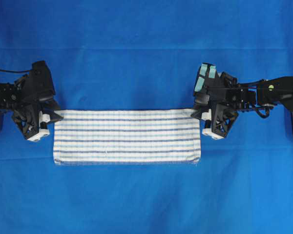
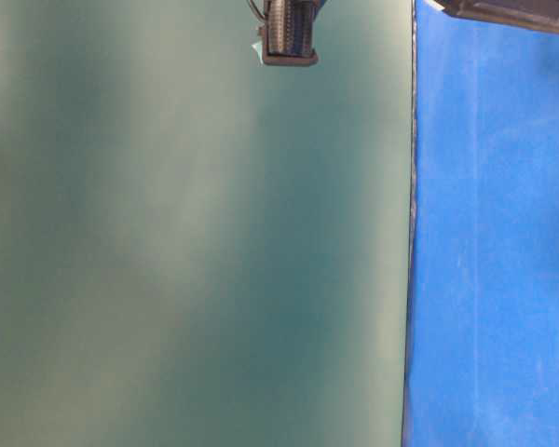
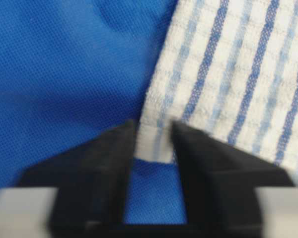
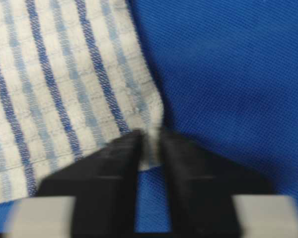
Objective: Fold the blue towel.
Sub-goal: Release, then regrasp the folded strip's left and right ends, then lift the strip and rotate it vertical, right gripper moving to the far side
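The blue towel [image 1: 127, 136], white with light-blue checks and dark-blue stripes, lies flat as a long strip on the blue table covering [image 1: 146, 58]. My left gripper [image 1: 53, 116] is at its far left corner. In the left wrist view the jaws [image 3: 154, 136] stand narrow, with the towel [image 3: 228, 74] corner in the upper part of the gap between them. My right gripper [image 1: 196, 113] is at the far right corner. In the right wrist view the jaws [image 4: 150, 141] are pinched on the slightly bunched corner of the towel [image 4: 59, 84].
The blue covering spreads all around the towel. The right arm [image 1: 278, 92] reaches in from the right edge and the left arm [image 1: 10, 95] from the left edge. The table-level view shows mostly a blurred green surface [image 2: 186, 242] and blue cover [image 2: 494, 242].
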Robot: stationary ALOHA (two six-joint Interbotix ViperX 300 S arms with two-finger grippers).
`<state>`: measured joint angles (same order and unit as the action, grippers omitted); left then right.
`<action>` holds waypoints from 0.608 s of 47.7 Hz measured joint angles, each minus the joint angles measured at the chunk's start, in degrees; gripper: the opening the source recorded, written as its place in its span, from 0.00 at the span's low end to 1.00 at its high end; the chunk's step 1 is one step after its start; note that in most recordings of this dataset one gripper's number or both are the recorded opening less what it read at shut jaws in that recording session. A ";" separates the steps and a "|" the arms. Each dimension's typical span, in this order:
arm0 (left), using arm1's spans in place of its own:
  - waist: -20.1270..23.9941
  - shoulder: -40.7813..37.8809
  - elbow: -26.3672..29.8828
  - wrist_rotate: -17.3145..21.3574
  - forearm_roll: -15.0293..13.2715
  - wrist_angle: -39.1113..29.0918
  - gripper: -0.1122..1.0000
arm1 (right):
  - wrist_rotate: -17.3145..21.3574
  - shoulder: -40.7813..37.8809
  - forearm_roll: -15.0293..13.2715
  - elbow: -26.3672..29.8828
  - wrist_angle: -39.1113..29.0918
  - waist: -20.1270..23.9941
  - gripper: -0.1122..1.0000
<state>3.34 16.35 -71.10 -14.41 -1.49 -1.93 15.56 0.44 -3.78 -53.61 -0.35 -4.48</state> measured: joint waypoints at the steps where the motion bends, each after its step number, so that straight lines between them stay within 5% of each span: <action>1: 0.00 0.00 0.00 0.00 -0.09 -0.09 0.17 | 0.00 0.00 -0.09 0.00 0.00 -0.09 0.19; 18: 0.00 -0.09 0.53 0.00 0.00 -1.23 0.12 | 0.18 0.00 -0.09 0.09 0.00 -0.09 0.15; 29: 0.09 4.22 3.34 0.26 0.00 -8.35 0.12 | 0.44 3.69 -0.09 0.62 -2.90 0.00 0.15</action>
<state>3.43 20.57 -67.76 -14.15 -1.49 -10.28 16.00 4.13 -3.87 -53.00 -3.25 -4.48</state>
